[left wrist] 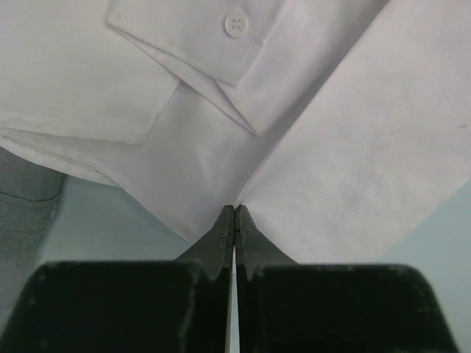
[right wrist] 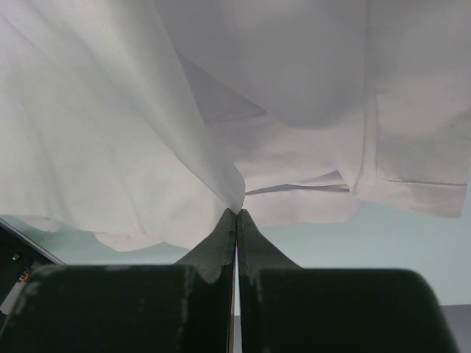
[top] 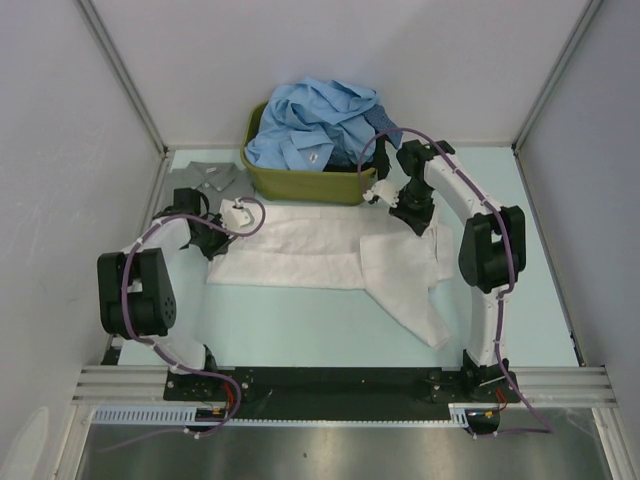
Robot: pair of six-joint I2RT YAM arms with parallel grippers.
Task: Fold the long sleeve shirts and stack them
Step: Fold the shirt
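A white long sleeve shirt (top: 320,252) lies spread across the table's middle, one sleeve trailing to the front right. My left gripper (top: 222,232) is shut on its left edge; in the left wrist view the jaws (left wrist: 234,209) pinch white cloth (left wrist: 331,147) below a buttoned cuff (left wrist: 235,29). My right gripper (top: 410,212) is shut on the shirt's far right edge; its wrist view shows the closed jaws (right wrist: 236,213) pinching a lifted fold of white cloth (right wrist: 147,132). Light blue shirts (top: 315,120) and a dark one are heaped in the tub. A grey shirt (top: 205,178) lies at the far left.
The olive-green tub (top: 300,182) stands at the back centre, just behind the white shirt. White walls close in the table on three sides. The pale blue table (top: 290,320) shows in front of the shirt.
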